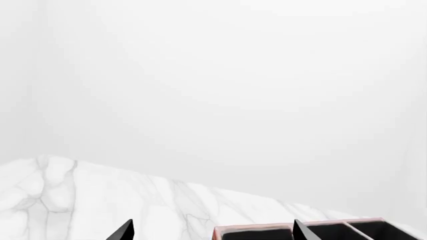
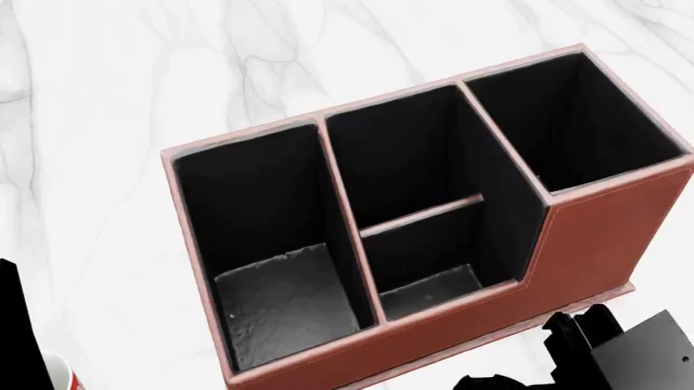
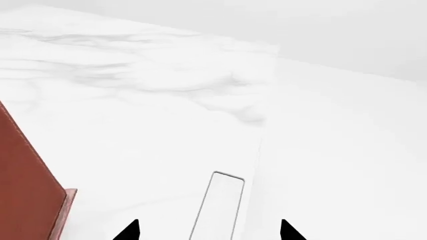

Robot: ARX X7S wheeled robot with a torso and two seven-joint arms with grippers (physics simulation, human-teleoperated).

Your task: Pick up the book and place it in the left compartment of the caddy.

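Head view looks almost straight down into the caddy [image 2: 607,236], a reddish-brown box with black lining and a pale rim, standing on the white marble table [image 2: 109,81]. Its left compartment [image 2: 284,305] is the long bay nearest my left side, with a grey textured floor and nothing in it that I can see. Next to it are two small bays split by a low divider [image 2: 421,216], and beyond those the tall square bay [image 2: 574,122] at the raised end. A sliver of the red-and-white mug [image 2: 60,375] shows at the lower left corner, just beside a black part of my left arm. A dark part of my right arm [image 2: 623,349] sits at the lower right, close to the caddy's outer wall.

My left gripper [image 1: 212,232] shows only two black fingertips well apart, so those jaws are spread with nothing between them; the caddy's rim lies just past them. My right gripper [image 3: 208,232] also shows two separated tips, released, over bare marble beside the caddy's brown wall. A thin pale rectangle [image 3: 220,205] lies on the table between those tips; I cannot tell what it is.

Whether the book appears in any view I cannot tell.
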